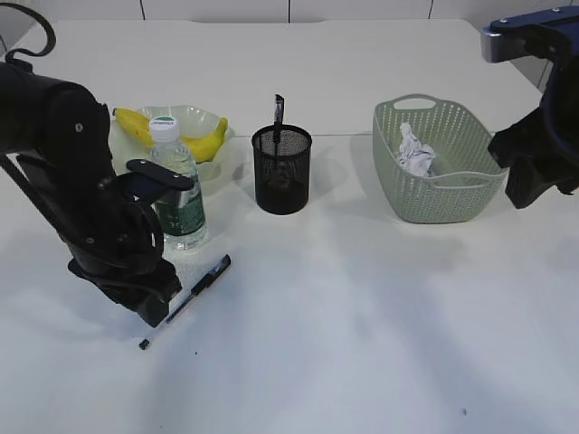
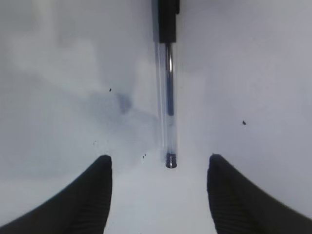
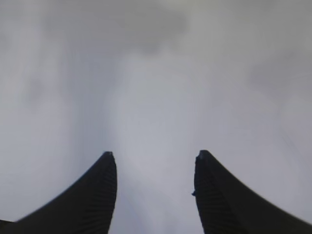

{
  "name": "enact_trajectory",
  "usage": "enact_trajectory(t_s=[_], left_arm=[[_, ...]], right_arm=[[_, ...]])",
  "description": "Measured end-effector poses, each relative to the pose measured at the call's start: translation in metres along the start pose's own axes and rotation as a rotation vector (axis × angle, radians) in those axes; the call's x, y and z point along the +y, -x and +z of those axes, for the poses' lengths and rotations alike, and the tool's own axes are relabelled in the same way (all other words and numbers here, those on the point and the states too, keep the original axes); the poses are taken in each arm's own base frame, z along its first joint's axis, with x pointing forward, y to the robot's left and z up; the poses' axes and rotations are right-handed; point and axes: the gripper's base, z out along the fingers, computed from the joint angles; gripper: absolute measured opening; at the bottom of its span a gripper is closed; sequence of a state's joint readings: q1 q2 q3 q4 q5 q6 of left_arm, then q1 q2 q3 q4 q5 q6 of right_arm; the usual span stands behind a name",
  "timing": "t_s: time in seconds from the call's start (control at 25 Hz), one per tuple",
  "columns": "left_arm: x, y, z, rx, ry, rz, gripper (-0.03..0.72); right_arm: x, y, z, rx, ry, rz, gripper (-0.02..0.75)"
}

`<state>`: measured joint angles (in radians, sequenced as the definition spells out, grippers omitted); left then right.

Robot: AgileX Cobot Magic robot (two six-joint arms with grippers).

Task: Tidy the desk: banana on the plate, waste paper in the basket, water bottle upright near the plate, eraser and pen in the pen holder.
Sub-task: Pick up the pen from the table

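While the left gripper (image 2: pixel 160 168) hung low over the desk (image 1: pixel 362 307), things lay thus:
Left gripper: jaws wide, holding nothing, straddling the pen's (image 1: pixel 185 301) end.
Pen: flat, front-left of the pen holder (image 1: pixel 281 169).
Right gripper (image 3: pixel 156 170): spread, empty.
Basket (image 1: pixel 439 163): right of holder, waste paper (image 1: pixel 416 152) inside.
Plate (image 1: pixel 194 122): left of holder, with banana (image 1: pixel 194 143); water bottle (image 1: pixel 177 185) upright, seemingly just before it.

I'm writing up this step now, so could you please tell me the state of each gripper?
Left gripper: open, empty, jaws either side of the pen end lying on the desk.
Right gripper: open, holding nothing.
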<state>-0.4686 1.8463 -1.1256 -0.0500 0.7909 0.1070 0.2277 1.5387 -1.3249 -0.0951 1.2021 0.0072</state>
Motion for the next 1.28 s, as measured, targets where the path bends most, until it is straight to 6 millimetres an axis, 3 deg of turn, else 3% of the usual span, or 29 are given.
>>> enact_trajectory(t_s=[0.64, 1.28], left_arm=[[0.002, 0.003, 0.036, 0.075, -0.005, -0.003, 0.433], [0.002, 0.004, 0.043, 0.086, -0.005, -0.004, 0.426]], right_arm=[[-0.003, 0.0, 0.0, -0.002, -0.036, -0.012, 0.389], [-0.004, 0.0, 0.0, -0.002, -0.04, -0.015, 0.389]])
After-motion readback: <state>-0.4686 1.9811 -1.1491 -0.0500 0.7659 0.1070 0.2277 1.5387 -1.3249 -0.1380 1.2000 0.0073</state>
